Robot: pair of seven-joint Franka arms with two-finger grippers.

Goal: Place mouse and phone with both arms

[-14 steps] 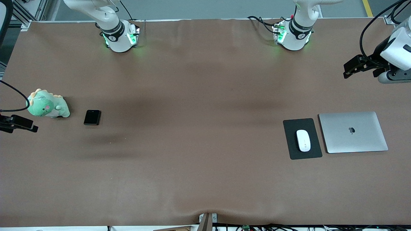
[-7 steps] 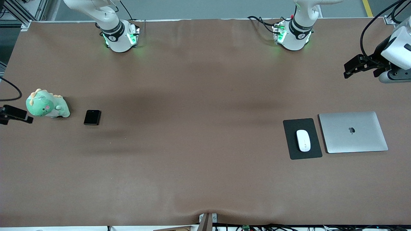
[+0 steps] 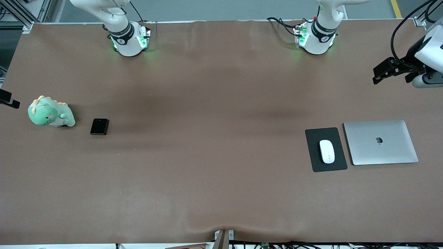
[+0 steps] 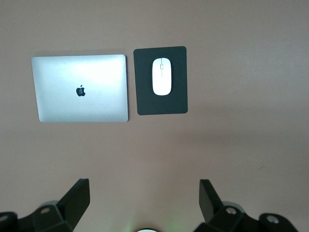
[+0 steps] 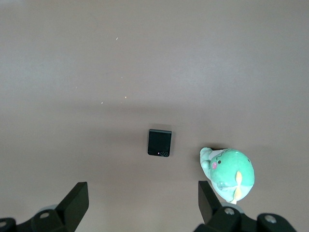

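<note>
Grippers first: left gripper (image 4: 145,186), black two-finger, hangs with fingers spread wide and empty over bare brown table cover (image 3: 221,103) at the left arm's end. Right gripper (image 5: 143,186), same type, is also spread and empty, up over the table's edge at the right arm's end. In the front view it is mostly cut off by the frame.

Small white oval mouse (image 3: 327,151) lies on the matte dark grey rectangular mouse pad (image 3: 325,133), just beside the closed silver laptop (image 3: 380,142).
- Likely light, with a hard, smooth, domed shell that could slip.
- Best taken across the two long sides at mid-length.

Small black glossy near-square phone (image 3: 99,126) lies flat on the cover, near the green plush dinosaur (image 3: 51,112), not touching it.
- Probably stiff and denser than the mouse, with a slick, scratch-prone face.
- It sits very low, so the fingers would need to come right down to the cover and pinch two opposite edges.

Hard to tell:
- phone thickness
- which face of the phone is up, though small lens-like dots show at one edge in the right wrist view
- both arms' upper links, which are out of frame
</note>
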